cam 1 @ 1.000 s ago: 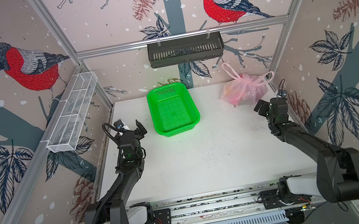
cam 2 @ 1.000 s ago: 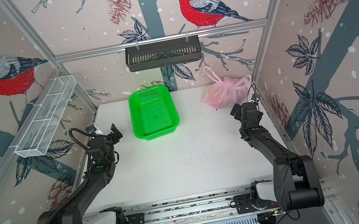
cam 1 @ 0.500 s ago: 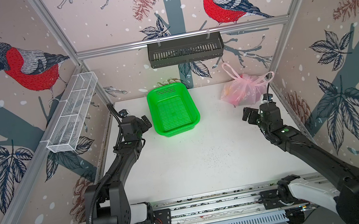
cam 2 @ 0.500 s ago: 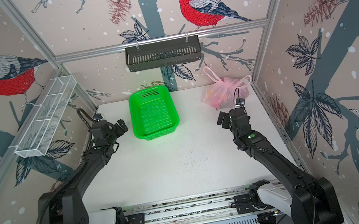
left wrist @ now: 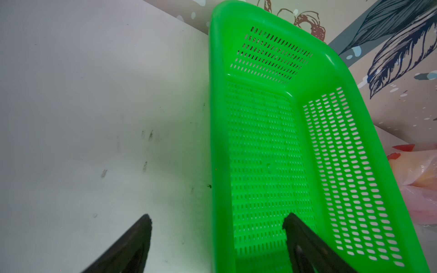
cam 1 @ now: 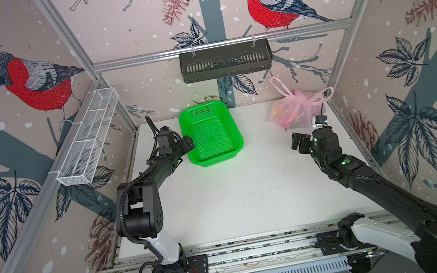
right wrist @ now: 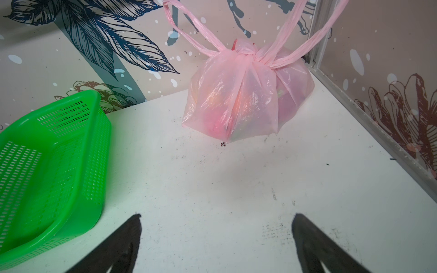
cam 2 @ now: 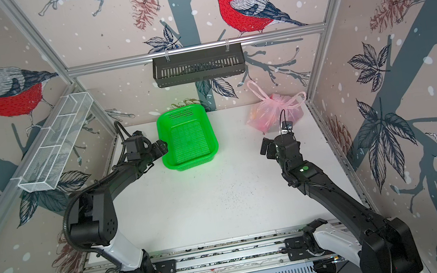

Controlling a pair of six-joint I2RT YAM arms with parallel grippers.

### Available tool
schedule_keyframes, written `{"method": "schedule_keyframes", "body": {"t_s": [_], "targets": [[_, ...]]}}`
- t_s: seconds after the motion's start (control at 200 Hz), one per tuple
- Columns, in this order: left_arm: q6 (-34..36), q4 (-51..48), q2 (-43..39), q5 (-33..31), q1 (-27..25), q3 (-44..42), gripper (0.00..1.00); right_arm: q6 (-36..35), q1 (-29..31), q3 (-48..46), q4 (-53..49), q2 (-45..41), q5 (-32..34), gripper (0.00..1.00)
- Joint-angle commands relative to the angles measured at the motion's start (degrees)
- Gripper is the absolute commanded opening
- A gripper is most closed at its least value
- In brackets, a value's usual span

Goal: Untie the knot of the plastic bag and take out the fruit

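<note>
The left pincer (left wrist: 217, 217) has swung in from beside the green tray (cam 1: 215, 159) and now straddles the tray's left rim. One finger is inside and one is over the table (cam 1: 250, 192), with the jaws spread and clamped on nothing. I judge it means to steady or shift the tray as a place to put things later. Right of the tray, in the back corner, the plastic bag (right wrist: 212, 94) sits unmoved. Its knot (right wrist: 246, 53) is tight on top, and the fruit (right wrist: 237, 105) shows only as orange-red blurs inside. The right pincer (right wrist: 216, 215), released and empty, has slid a little toward the tray and faces the bag, near it but apart. Untying has not begun.
</note>
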Motion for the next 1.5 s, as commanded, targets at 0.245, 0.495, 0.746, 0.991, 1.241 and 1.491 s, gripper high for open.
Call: {"method": "schedule_keyframes", "body": {"t_s": [0.245, 0.495, 0.746, 0.991, 1.241, 1.491], "targets": [[1.5, -4.6, 8.3, 2.3, -1.1, 7.9, 0.52, -0.6, 0.9, -0.8, -0.2, -0.2, 0.7, 0.99], [2.0, -4.4, 7.9, 2.3, -1.6, 5.9, 0.29, 0.1, 1.8, -0.9, -1.0, -1.3, 0.7, 0.99], [2.2, -3.7, 4.1, 3.9, -1.8, 1.5, 0.15, 0.6, 2.7, -0.7, -1.9, -2.9, 1.1, 0.99], [1.4, -3.2, -2.3, 5.8, -3.9, -6.9, 0.11, 0.8, 3.4, -0.3, -2.1, -3.3, 2.1, 0.99], [-6.2, -3.4, -13.9, 2.4, -15.9, -18.3, 0.1, -0.5, 3.2, 2.8, -3.4, -3.3, 5.2, 0.99], [-22.8, -3.5, -23.7, -8.8, -34.7, -27.6, 0.1, -0.4, 0.7, 7.2, -4.9, -3.1, 4.2, 0.99]]}}
